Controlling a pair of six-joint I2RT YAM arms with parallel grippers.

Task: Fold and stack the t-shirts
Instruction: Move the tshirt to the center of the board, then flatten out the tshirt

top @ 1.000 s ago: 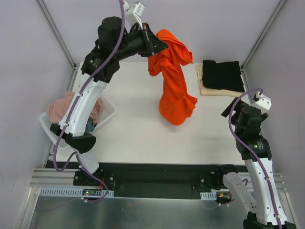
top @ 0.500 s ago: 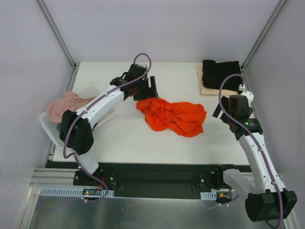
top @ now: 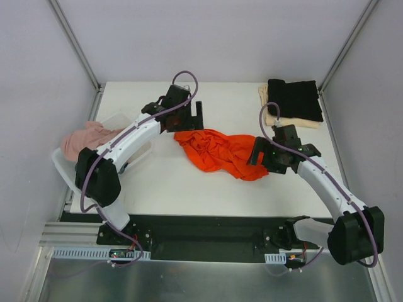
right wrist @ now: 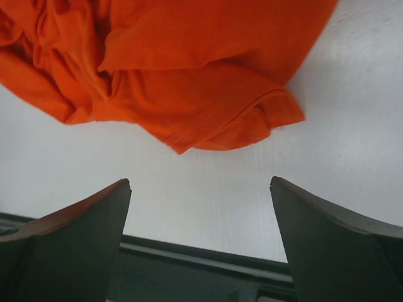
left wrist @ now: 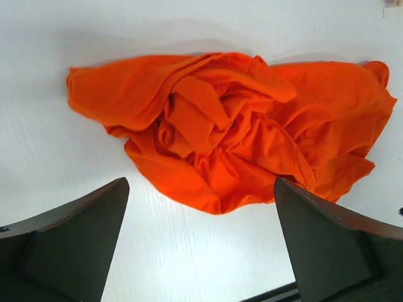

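Step in hand: spreading the orange t-shirt before folding. It lies crumpled in a heap at the middle of the table, not yet flat.

The left gripper hovers at the heap's far left edge, jaws apart, holding nothing. The right gripper sits just beside the heap's right edge, jaws apart, also empty.

At the far right corner the black t-shirt lies folded on the cream t-shirt. A pink t-shirt rests in the tub at left.

Next move, as judged: each gripper takes a hem or shoulder edge, then both draw apart to flatten the cloth. Loose folds hide the edges, so pick a single layer.
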